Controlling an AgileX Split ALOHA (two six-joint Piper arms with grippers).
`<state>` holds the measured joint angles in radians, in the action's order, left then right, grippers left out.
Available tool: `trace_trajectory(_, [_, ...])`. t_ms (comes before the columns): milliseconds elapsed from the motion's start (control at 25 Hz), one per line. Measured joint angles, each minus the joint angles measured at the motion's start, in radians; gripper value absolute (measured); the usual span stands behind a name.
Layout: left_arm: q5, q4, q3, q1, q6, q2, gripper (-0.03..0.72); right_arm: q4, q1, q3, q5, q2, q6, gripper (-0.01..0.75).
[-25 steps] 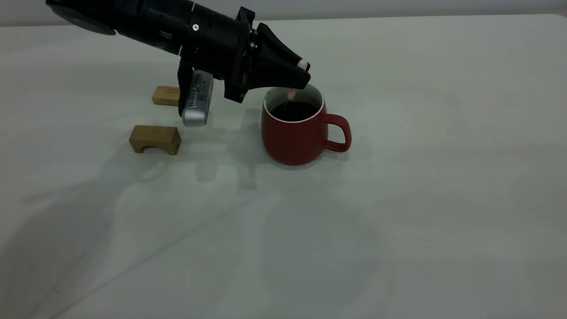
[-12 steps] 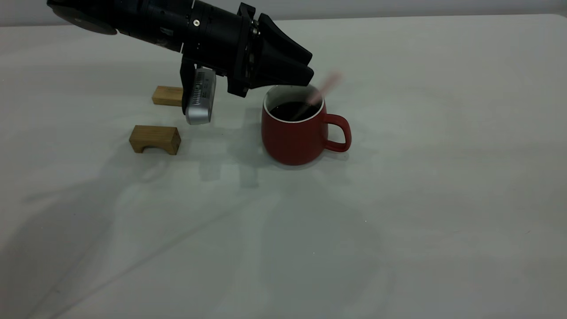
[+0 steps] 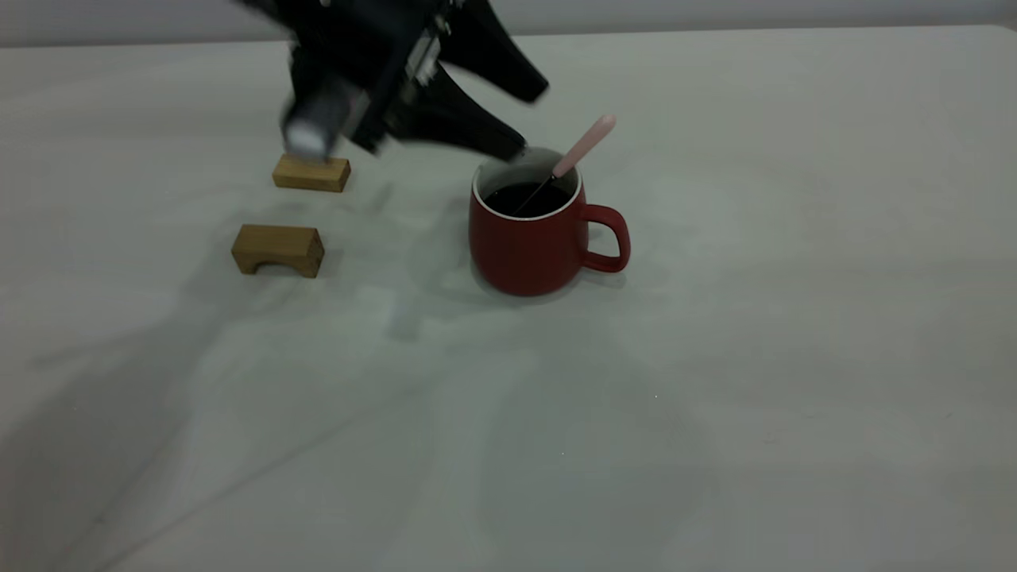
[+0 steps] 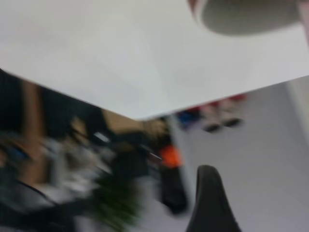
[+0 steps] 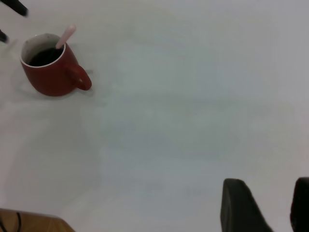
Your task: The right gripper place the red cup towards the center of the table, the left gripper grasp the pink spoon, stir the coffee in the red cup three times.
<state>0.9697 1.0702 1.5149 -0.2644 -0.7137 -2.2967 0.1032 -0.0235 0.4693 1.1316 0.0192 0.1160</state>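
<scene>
The red cup point(image 3: 528, 246) stands upright near the middle of the table point(image 3: 715, 397), handle to the right, with dark coffee point(image 3: 528, 199) inside. The pink spoon point(image 3: 584, 145) leans free against the cup's right rim, its bowl in the coffee. My left gripper point(image 3: 531, 121) hangs open just above and left of the cup and holds nothing. The right wrist view shows the cup point(image 5: 50, 77) and the spoon point(image 5: 66, 35) far from my right gripper point(image 5: 268, 193). That gripper is partly shut and empty over bare table, outside the exterior view.
Two wooden blocks lie left of the cup, one arch-shaped point(image 3: 278, 249) and a flat one point(image 3: 311, 172) behind it under the left arm. In the left wrist view, the cup's rim point(image 4: 251, 17) and the table's edge point(image 4: 145, 113) appear.
The left gripper opened and let go of the spoon, then swung up and to the left. The spoon tipped over and now rests on the cup's right rim.
</scene>
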Motion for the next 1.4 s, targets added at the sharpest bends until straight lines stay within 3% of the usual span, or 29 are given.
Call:
trace_trajectory(240, [0.099, -0.495, 0.040, 0.006, 0.075, 0.208, 0.553, 0.000, 0.000, 0.000, 0.000, 0.000, 0.000, 0.294])
trace_trajectory(400, [0.197, -0.817, 0.041, 0.019, 0.277, 0.353, 0.553, 0.000, 0.000, 0.000, 0.000, 0.000, 0.000, 0.294])
trace_trajectory(560, [0.198, -1.011, 0.041, 0.020, 0.480, 0.492, 0.552, 0.001, 0.000, 0.000, 0.000, 0.000, 0.000, 0.294])
trace_trajectory(880, [0.198, -1.107, -0.033, 0.020, 0.656, 0.756, 0.552, 0.001, 0.000, 0.000, 0.000, 0.000, 0.000, 0.294])
trace_trajectory(1240, [0.198, -1.130, -0.519, 0.024, 0.672, 1.274, 0.552, 0.001, 0.000, 0.000, 0.000, 0.000, 0.000, 0.294])
trace_trajectory(1400, [0.198, -1.126, -0.722, 0.095, 0.672, 1.537, 0.552, 0.001, 0.000, 0.000, 0.000, 0.000, 0.000, 0.294])
